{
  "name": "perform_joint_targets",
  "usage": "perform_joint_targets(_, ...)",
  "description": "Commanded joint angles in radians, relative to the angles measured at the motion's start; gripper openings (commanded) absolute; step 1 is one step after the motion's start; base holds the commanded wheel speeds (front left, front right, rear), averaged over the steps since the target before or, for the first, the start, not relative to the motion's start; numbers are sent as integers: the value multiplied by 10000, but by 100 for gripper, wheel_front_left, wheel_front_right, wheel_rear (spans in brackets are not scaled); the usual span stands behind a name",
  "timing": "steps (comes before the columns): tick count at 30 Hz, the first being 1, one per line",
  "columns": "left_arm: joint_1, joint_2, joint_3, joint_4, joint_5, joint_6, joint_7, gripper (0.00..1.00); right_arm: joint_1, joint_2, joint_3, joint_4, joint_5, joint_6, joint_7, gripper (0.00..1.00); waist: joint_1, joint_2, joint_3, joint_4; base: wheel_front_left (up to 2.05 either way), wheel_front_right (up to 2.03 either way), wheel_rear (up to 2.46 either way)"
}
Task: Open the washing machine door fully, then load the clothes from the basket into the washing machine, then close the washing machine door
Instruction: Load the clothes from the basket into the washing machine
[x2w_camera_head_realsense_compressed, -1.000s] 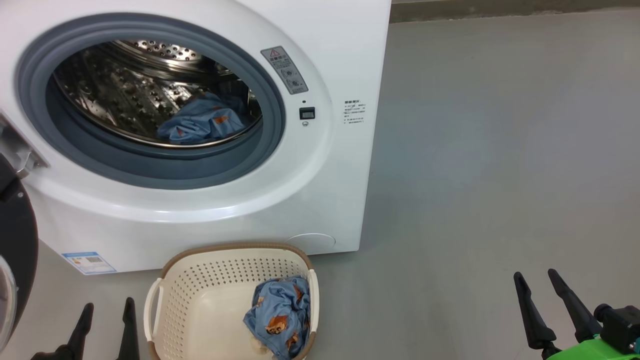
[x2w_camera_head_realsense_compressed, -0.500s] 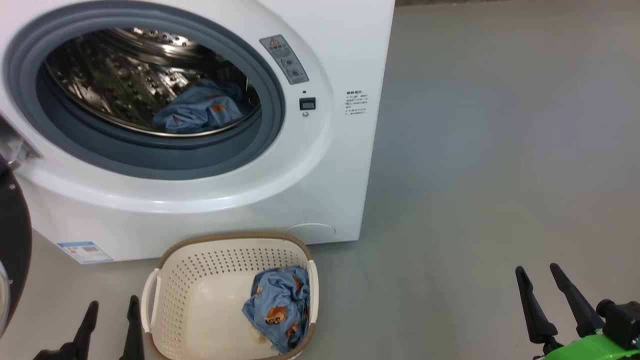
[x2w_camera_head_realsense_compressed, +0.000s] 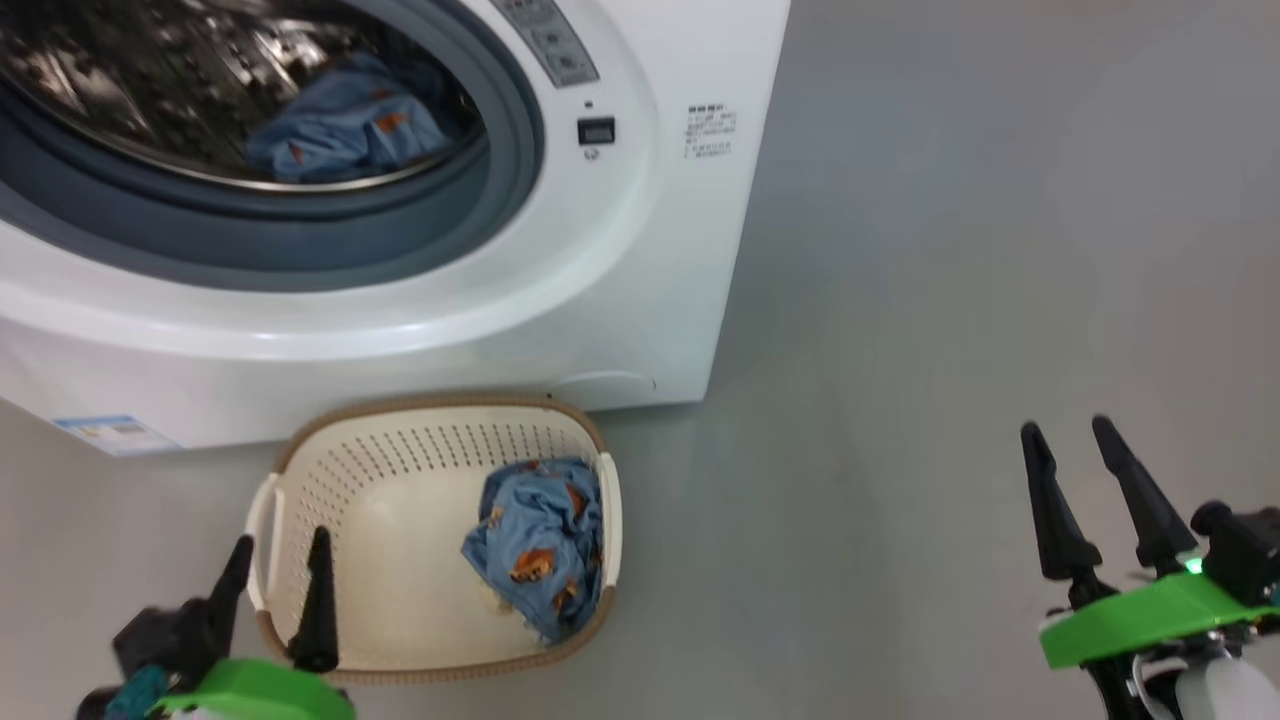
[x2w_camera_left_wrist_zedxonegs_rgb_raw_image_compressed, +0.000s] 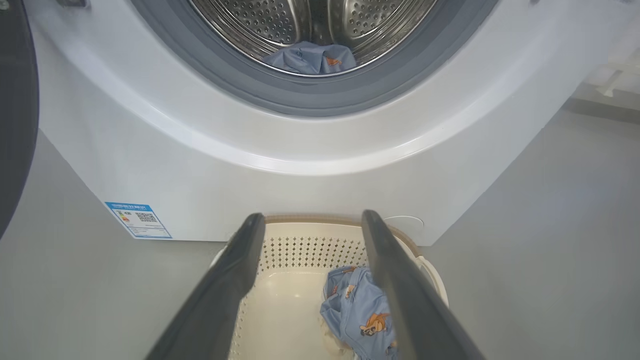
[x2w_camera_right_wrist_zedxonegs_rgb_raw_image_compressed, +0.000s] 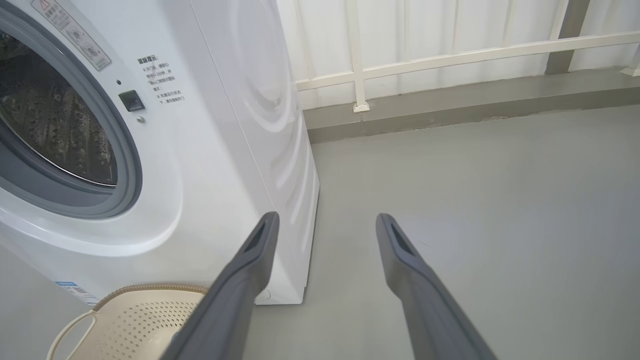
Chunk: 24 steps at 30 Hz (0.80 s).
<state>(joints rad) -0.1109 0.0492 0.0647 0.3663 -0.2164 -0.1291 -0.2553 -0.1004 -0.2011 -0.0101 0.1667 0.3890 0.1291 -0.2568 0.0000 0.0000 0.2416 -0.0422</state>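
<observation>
White and boxy, the washing machine (x2w_camera_head_realsense_compressed: 640, 250) took up the upper left of my head view. It sat higher in that view than a second earlier because my head had tipped down, not because the machine had shifted. Its mouth stood clear. The washing machine door (x2w_camera_left_wrist_zedxonegs_rgb_raw_image_compressed: 15, 100) showed only as a dark rim at the left edge of my left wrist view, swung well away from the opening, so I judged the opening step done. Grey floor (x2w_camera_head_realsense_compressed: 950, 300) ran off to the right, bare around my right arm.

The basket (x2w_camera_head_realsense_compressed: 430, 408) sat on the floor just in front of the machine, below the grey gasket (x2w_camera_head_realsense_compressed: 300, 260). One blue printed garment (x2w_camera_head_realsense_compressed: 340, 130) already lay low in the steel drum (x2w_camera_left_wrist_zedxonegs_rgb_raw_image_compressed: 260, 20). The clothes (x2w_camera_head_realsense_compressed: 535, 545) still to be loaded were a crumpled blue bundle against the basket's right wall, with something pale under it that I couldn't make out.

My left gripper (x2w_camera_head_realsense_compressed: 281, 537) had come in from beside the basket. One finger now hung above its left rim and the other over the bare interior, both spread wide and holding nothing. My right gripper (x2w_camera_head_realsense_compressed: 1064, 425) hovered well off to the right over open floor, its fingers equally apart and empty.

I read this as the start of the next pick. I would have to carry the left fingers across the basket and down onto the bundle, because they were over the empty side.
</observation>
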Motion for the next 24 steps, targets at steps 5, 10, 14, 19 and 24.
perform_joint_targets(5, -1005, 280, -212, 848, -62, -15, -65, 100, -681, 125, 115, -314, 26, 16, -49, 100, 0, 0, 1331, -266, 0, 0, 0)
perform_joint_targets(10, -1867, 319, -666, 1931, -242, -15, -65, 100, -1138, 386, 35, -368, 33, 16, -49, 100, 0, 0, 2180, -379, 0, 0, 0)
perform_joint_targets(14, -2617, 461, -1150, 2687, -325, -15, -65, 100, -1532, 562, 79, -414, 30, 16, -49, 100, 0, 0, 2818, -509, 0, 0, 0)
perform_joint_targets(19, -3478, 725, -1841, 3500, -560, -15, -65, 100, -2086, 698, 271, -463, 48, 16, -49, 100, 0, 0, 3495, -795, 0, 0, 0)
perform_joint_targets(24, -4286, 989, -2620, 4192, -841, -15, -65, 100, -2424, 764, 419, -516, 51, 16, -49, 100, 0, 0, 4008, -1054, 0, 0, 0)
